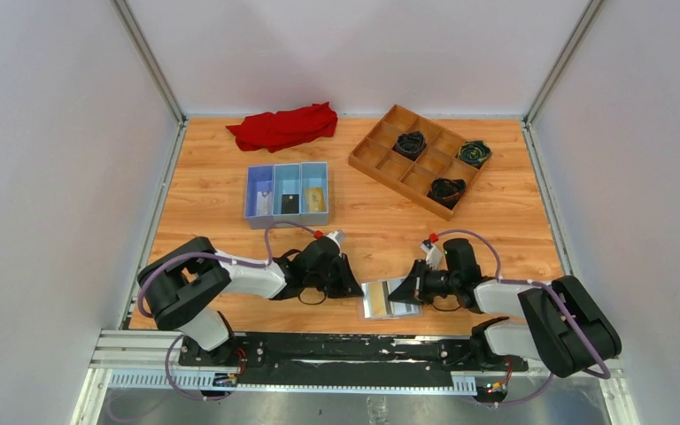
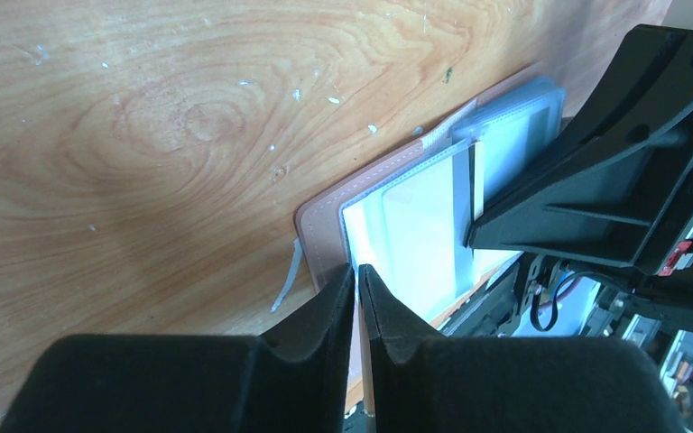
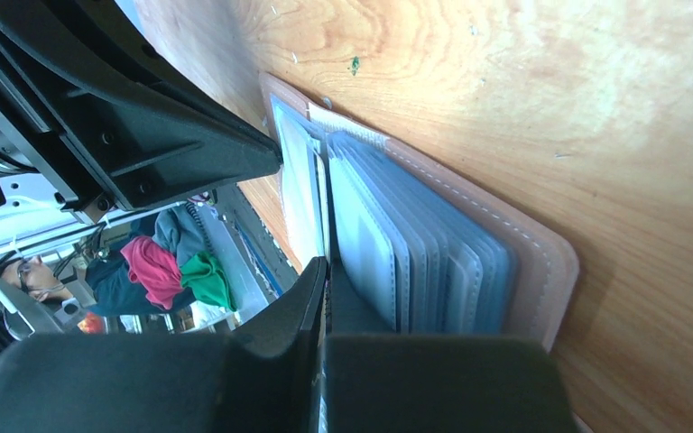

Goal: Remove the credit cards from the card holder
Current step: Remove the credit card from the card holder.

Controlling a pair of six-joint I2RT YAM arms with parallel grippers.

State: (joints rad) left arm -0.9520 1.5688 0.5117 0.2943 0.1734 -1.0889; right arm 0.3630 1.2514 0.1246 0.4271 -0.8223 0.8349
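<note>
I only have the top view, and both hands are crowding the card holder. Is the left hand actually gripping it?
Observer: It seems so. In the left wrist view, the left hand has its fingers almost together on the card holder, at its tan edge.
Operator: And the right hand?
Observer: The right hand is shut, with its tips at the edge of the clear sleeves. I cannot tell whether a sleeve is pinched.
Operator: Any card in those sleeves?
Observer: No black or gold card shows in either wrist view. A whitish panel in the front sleeve could be a card, but I cannot tell.
</note>
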